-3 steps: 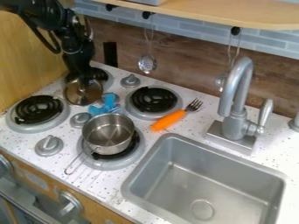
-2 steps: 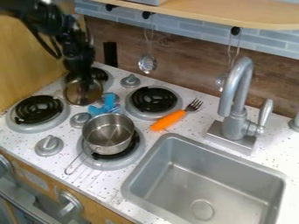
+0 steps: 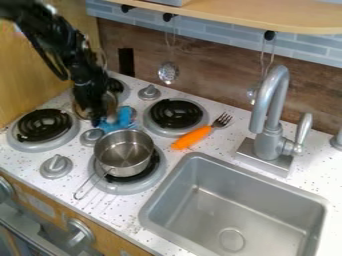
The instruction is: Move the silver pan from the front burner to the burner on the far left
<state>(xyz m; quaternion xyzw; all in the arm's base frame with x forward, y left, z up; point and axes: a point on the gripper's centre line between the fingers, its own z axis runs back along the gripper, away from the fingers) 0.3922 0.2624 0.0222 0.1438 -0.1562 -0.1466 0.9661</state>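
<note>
Where the wooden front [image 3: 107, 237] of a toy kitchen comes nearest, a silver knob [image 3: 80, 232] juts out at lower left. Above it, at right, a grey sink [image 3: 224, 200] is set into the speckled white table [image 3: 230, 132]. To its left, a small metal saucepan [image 3: 124, 152] sits on a coil burner [image 3: 120, 188], its wire handle pointing toward the viewer. Farther back lies a fork with an orange handle [image 3: 192, 137], tines toward the grey faucet [image 3: 267, 142]. Just behind the saucepan is a crumpled-looking blue object [image 3: 125, 118]. The black gripper [image 3: 100, 119] hangs at its left side; whether it is spread, pressed together or pinching anything cannot be told. Behind the gripper, partly hidden, is a round metal dish [image 3: 81, 111]. At the back, a slotted spoon [image 3: 168, 73] hangs beneath a wooden shelf [image 3: 260, 15].
</note>
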